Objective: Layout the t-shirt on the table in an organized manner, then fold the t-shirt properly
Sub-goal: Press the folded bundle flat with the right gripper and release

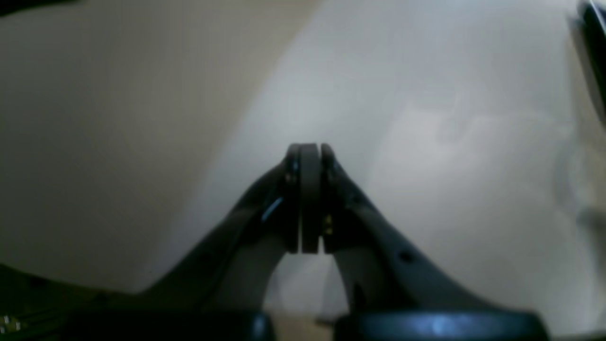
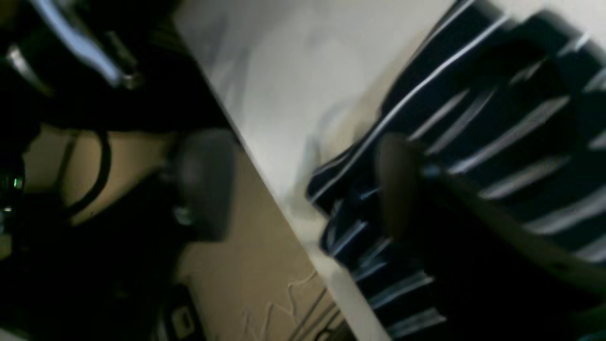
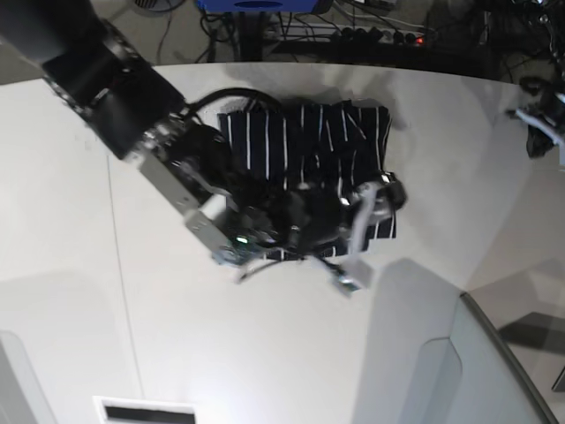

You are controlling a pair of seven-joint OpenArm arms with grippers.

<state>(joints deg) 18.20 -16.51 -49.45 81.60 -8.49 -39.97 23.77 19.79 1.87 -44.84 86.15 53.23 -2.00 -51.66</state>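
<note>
The t-shirt (image 3: 305, 141), dark with thin white stripes, lies as a compact rectangle at the far middle of the white table (image 3: 265, 353). My right arm reaches in from the left, and its gripper (image 3: 371, 216) hovers at the shirt's near right corner. In the blurred right wrist view the striped t-shirt (image 2: 497, 118) lies by the table (image 2: 293, 71) edge. My right gripper (image 2: 303, 189) is open, with one finger (image 2: 402, 189) over the cloth and the other off the edge. My left gripper (image 1: 310, 156) is shut on nothing above bare table (image 1: 426, 94), at the far right (image 3: 540, 132) in the base view.
Cables and a power strip (image 3: 388, 35) lie beyond the table's far edge. A grey curved panel (image 3: 494, 371) stands at the near right. A white slotted piece (image 3: 146, 411) sits at the near edge. Tan floor (image 2: 246, 265) shows below the table edge.
</note>
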